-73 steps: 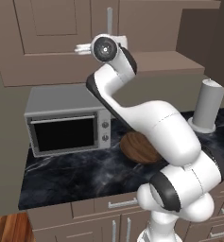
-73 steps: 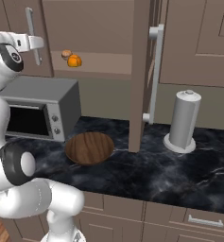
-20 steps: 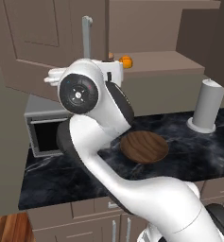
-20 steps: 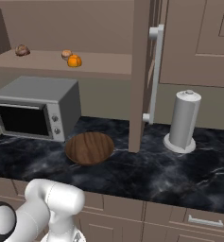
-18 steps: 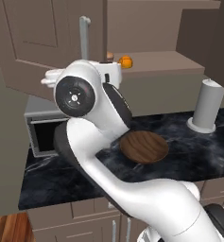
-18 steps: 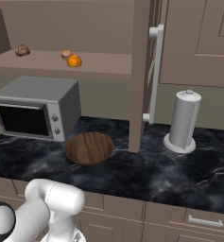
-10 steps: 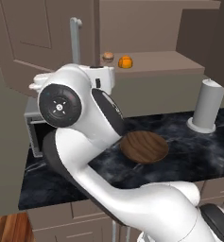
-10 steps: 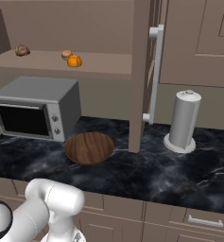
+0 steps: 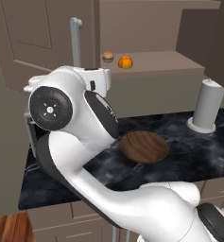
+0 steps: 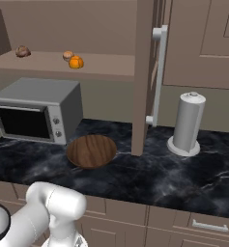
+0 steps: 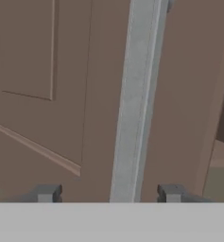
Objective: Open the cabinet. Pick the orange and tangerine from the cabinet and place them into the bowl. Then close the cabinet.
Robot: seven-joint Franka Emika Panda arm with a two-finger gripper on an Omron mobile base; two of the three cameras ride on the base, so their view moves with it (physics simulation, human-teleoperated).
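You've got the fingers (image 11: 107, 193) spread wide in the hand view, one tip on each side of the silver handle (image 11: 132, 99) at bottom centre, gripping nothing. The cabinet (image 10: 145, 72) stands open: left door (image 9: 38, 42) swung out at upper left of the left base view, right door edge-on mid-frame in the right base view. The step in hand looks like clearing off the handle. Back straight out along the fingers' own line so neither tip drags the bar & nudges the door. Then go for the fruit: orange (image 10: 76, 61) and what seems to be the tangerine (image 10: 67, 55) just beside it sit on the shelf (image 10: 101, 67), upper left of the right base view. The bowl (image 10: 91, 150) waits on the table (image 10: 150, 178), lower centre-left, just right of the microwave (image 10: 36, 110). Keep your elbow clear of the door as you swing in.
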